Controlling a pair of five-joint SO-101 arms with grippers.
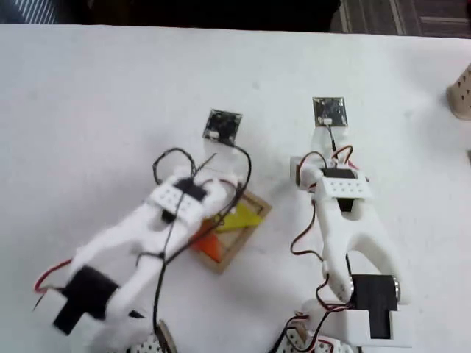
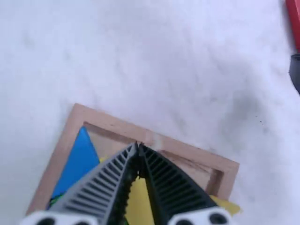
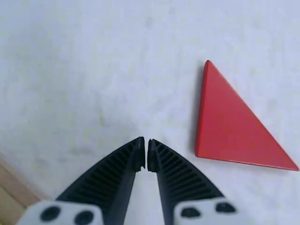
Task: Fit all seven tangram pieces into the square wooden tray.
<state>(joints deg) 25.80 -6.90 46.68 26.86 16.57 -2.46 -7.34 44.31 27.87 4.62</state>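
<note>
on the left of the white worktop (image 1: 110, 95) the left arm (image 1: 132, 243) lies slantwise over the square wooden tray (image 1: 256, 204), which sits turned so its corners, not its sides, face the worktop's edges. the left claw (image 2: 138, 149) hangs over the tray's inside just short of one rim, its ribbed fingers pressed together at the tips with nothing between them. inside the tray a blue piece (image 2: 78, 161) lies along one wall, its narrow end pointing into a corner; a yellow piece (image 2: 138, 201) lies under the claw, and a sliver of green (image 2: 55, 200) shows at the blue piece's wide end. from above, an orange piece (image 1: 210, 248) lies in the tray's near corner. further right stands the right arm (image 1: 342, 198), apart from the tray. the right claw (image 3: 145, 153) is all but closed, a hairline gap at the tips, gripping nothing, over bare worktop. just beside it a red triangle (image 3: 232, 126) lies flat outside the tray, its square corner nearest the claw, its longest edge on the far side and one sharp corner pointing the way the claw points.
</note>
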